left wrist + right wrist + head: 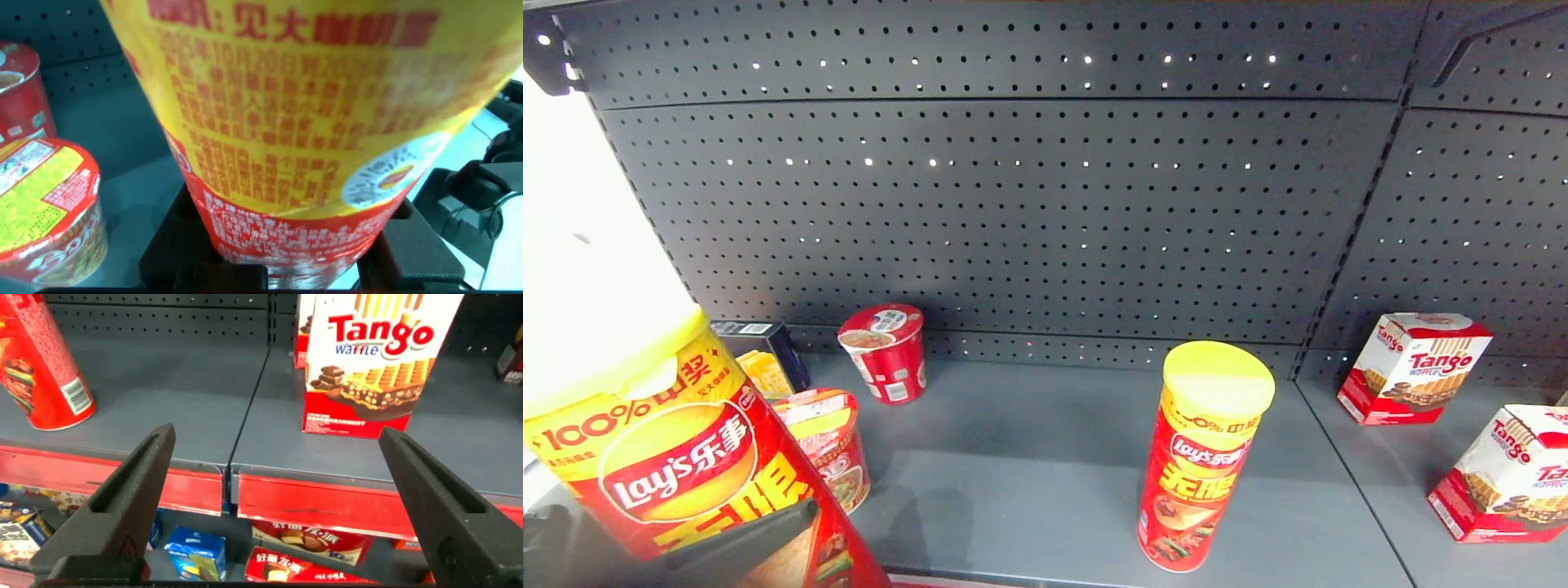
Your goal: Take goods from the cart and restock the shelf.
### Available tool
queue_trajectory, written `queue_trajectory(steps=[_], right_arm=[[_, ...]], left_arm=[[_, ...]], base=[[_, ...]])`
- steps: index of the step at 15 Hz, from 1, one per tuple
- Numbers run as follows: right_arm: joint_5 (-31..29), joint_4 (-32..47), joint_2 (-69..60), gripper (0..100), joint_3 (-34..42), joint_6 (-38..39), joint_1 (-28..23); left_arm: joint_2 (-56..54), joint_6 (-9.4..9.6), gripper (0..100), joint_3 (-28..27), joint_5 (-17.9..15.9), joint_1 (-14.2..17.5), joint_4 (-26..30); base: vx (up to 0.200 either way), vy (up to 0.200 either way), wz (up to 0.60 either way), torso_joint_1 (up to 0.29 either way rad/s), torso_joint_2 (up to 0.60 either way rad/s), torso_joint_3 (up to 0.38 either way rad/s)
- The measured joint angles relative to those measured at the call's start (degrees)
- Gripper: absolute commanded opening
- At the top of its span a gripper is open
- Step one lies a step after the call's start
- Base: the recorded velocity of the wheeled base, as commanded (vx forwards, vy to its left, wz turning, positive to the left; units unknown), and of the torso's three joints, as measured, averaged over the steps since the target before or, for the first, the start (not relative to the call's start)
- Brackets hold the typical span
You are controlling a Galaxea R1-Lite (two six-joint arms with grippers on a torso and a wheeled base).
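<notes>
A brand logo in white script on a red oval, a percentage figure and large yellow Chinese characters are printed on the near chips canister [686, 457]. Dense small print is seen on its yellow back, too fine to be read. The same logo and characters are carried by the standing chips canister [1205, 457], with a barcode [75, 396] low on its side. A red brand word above a smaller blue word is shown on the rear wafer box [1413, 367] and the front wafer box [1503, 478]. Lid print on the two noodle cups [886, 351] cannot be made out.
</notes>
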Motion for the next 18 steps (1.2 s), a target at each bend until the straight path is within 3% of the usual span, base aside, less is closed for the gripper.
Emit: queue_trajectory(steps=[2, 5, 14, 18], right_arm=[[0.05, -0.05, 0.0, 100, -0.02, -0.02, -0.07], [0.09, 0.04, 0.0, 100, -0.05, 0.0, 0.0], [-0.44, -0.22, 0.0, 100, 0.04, 0.39, -0.07], [-0.44, -0.2, 0.0, 100, 0.04, 0.38, -0.07]], left_arm=[[0.12, -0.02, 0, -1.02, -0.06, -0.02, 0.23], [0.91, -0.04, 0, -3.91, -0.04, -0.52, 0.4], [5.33, 0.0, 0, -8.66, 0.05, -1.13, 0.05], [10.25, 0.44, 0, -13.15, 0.11, -1.08, -0.01]], base=[[0.0, 0.0, 0.0, 0.0, 0.0, 0.0], [0.0, 0.0, -0.6, 0.001, 0.0, 0.002], [0.0, 0.0, 0.0, 0.0, 0.0, 0.0], [0.0, 0.0, 0.0, 0.0, 0.0, 0.0]])
